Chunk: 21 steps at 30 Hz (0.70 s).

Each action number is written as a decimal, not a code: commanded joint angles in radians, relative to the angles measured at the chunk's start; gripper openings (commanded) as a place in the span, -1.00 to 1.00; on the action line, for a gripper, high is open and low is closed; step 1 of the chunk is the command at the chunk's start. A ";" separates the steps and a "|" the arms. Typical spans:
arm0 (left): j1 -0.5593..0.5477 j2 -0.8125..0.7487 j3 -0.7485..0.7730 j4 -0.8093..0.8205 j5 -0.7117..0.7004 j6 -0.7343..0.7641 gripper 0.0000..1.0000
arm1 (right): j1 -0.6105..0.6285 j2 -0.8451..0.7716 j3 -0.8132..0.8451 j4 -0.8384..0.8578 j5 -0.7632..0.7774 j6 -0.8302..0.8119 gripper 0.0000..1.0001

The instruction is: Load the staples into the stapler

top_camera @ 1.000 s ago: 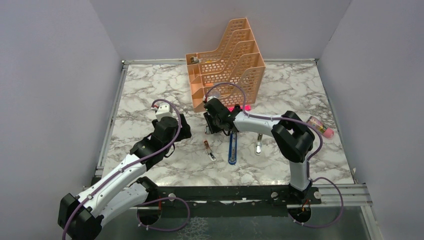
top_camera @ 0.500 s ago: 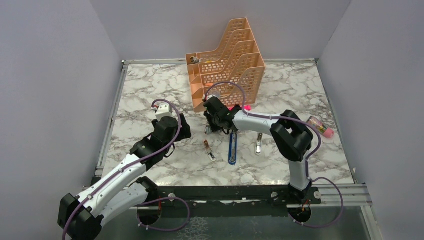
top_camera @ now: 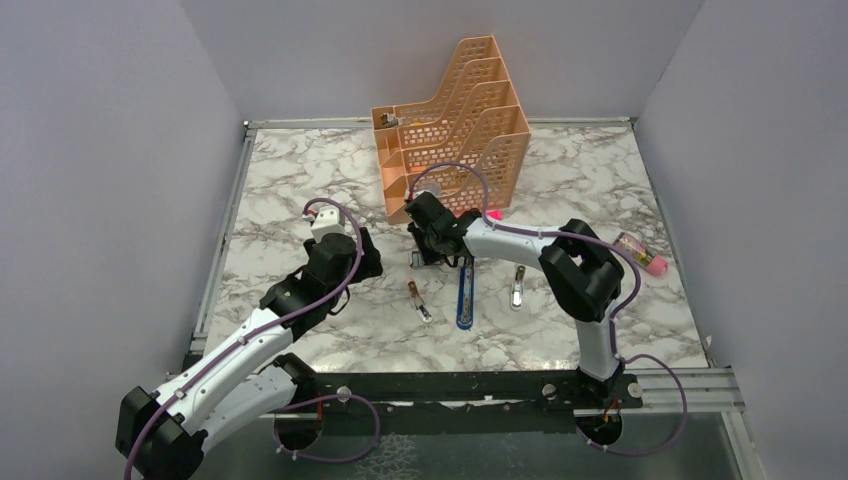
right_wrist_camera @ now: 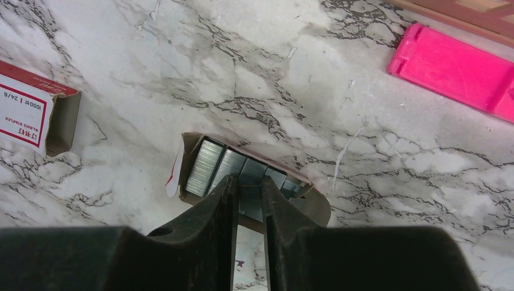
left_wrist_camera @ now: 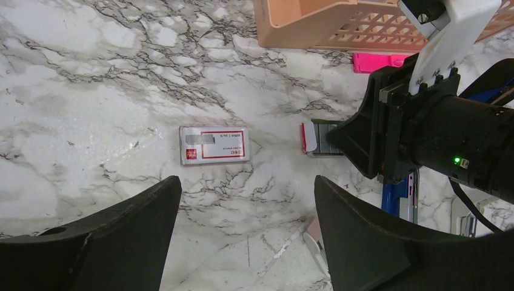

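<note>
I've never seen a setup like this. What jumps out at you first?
The tall peach file rack at the far middle of the marble table catches the eye first. Just in front of it, the right gripper pinches silvery staples in their open tray, a bright pink bar close by. The blue stapler lies a little nearer the arms' bases.

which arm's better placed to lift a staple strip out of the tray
Right: right gripper is at the staples tray, fingers closed around one strip. The left gripper hangs open, apart from it, nearer the white box.
</note>
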 commanded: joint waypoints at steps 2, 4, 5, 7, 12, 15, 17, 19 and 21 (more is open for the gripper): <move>0.006 0.000 0.000 -0.011 -0.029 0.003 0.63 | -0.002 0.036 0.031 -0.054 -0.023 0.001 -0.59; 0.006 -0.001 0.001 -0.011 -0.029 0.003 0.63 | -0.002 0.031 0.031 -0.052 -0.013 0.005 -0.62; 0.006 -0.001 0.001 -0.011 -0.029 0.003 0.63 | -0.002 0.025 0.028 -0.049 -0.009 0.007 -0.62; 0.006 -0.001 0.002 -0.011 -0.029 0.003 0.63 | -0.002 -0.001 0.013 -0.031 -0.004 0.009 -0.62; 0.006 0.001 0.002 -0.011 -0.027 0.003 0.63 | -0.003 -0.100 -0.048 0.037 0.024 0.027 -0.62; 0.006 0.001 0.002 -0.011 -0.027 0.003 0.63 | -0.002 -0.168 -0.103 0.078 0.052 0.054 -0.61; 0.006 0.000 0.003 -0.011 -0.026 0.003 0.63 | -0.002 -0.214 -0.146 0.105 0.073 0.075 -0.61; 0.006 -0.001 0.004 -0.011 -0.026 0.003 0.63 | -0.002 -0.262 -0.188 0.125 0.097 0.099 -0.61; 0.006 -0.002 0.004 -0.011 -0.024 0.003 0.63 | -0.002 -0.305 -0.229 0.138 0.130 0.126 -0.61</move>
